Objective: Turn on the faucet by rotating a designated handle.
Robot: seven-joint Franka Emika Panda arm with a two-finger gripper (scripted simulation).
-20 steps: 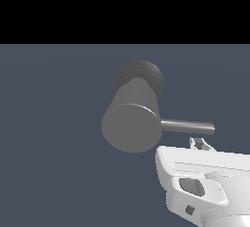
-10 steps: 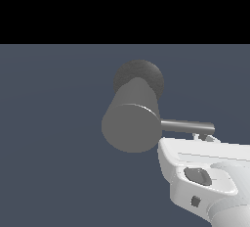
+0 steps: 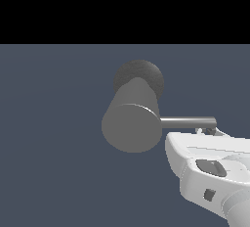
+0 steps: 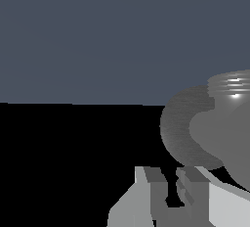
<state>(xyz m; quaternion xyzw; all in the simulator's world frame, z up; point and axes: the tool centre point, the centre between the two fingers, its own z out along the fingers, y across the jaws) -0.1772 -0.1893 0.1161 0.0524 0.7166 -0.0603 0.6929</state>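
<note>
The faucet (image 3: pixel 132 123) lies with its flat round end toward the exterior camera; its handle (image 3: pixel 188 122) juts toward the exterior view's right. The fingers (image 4: pixel 155 192) sit just beside the handle's far end, slightly parted, a narrow gap between them.

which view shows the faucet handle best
The exterior view: the handle shows as a thin rod sticking out sideways from the faucet toward the exterior view's right, its far end just above the gripper. In the wrist view only the faucet's bulk appears; I cannot pick the rod out there.
</note>
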